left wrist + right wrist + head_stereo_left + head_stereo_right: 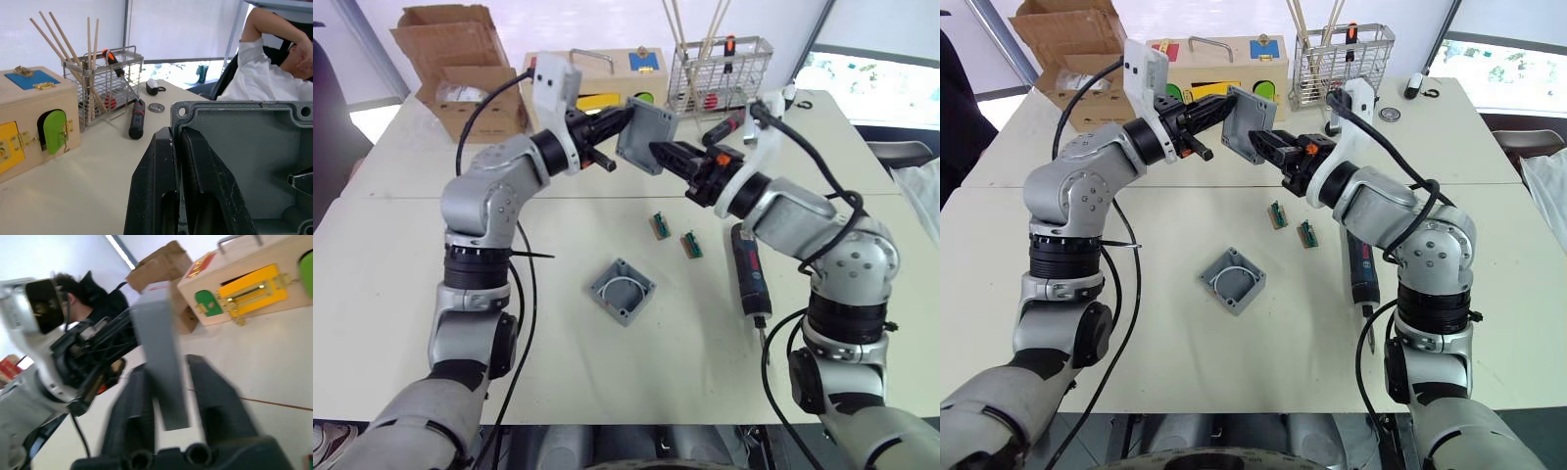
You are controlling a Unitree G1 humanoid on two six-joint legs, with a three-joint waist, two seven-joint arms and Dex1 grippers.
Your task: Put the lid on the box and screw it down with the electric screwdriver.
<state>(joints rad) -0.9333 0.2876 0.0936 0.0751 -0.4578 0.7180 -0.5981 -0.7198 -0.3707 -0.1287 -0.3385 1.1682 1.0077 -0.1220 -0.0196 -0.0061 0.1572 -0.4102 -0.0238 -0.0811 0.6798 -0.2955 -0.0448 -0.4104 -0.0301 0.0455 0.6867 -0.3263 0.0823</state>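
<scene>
From the head views, the flat square grey plastic lid (645, 136) hangs above the white worktop (401, 284), pinched by the left claw (625, 125). The right claw (658, 153) meets its lower edge. The hollow grey plastic box (623, 291) sits below, the black pen-shaped electric screwdriver (750, 275) to its right. The left wrist view shows the lid's ribbed inner face. The right wrist view shows the right claw's fingers (215, 401) straddling the lid edge-on, slightly apart.

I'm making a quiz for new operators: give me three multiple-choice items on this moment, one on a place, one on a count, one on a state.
1. Where is the lid?
A. On the box
B. In the air between both grippers
C. In the wire basket

2. How many small green parts lie on the table?
A. Two
B. Four
C. None

3. What state is the box in?
A. Closed
B. Open, facing up
C. Upside down

Answers: 1 B, the left gripper grips it and the right gripper straddles its edge; 2 A, a pair beside the electric screwdriver; 3 B, its hollow shows.
</scene>
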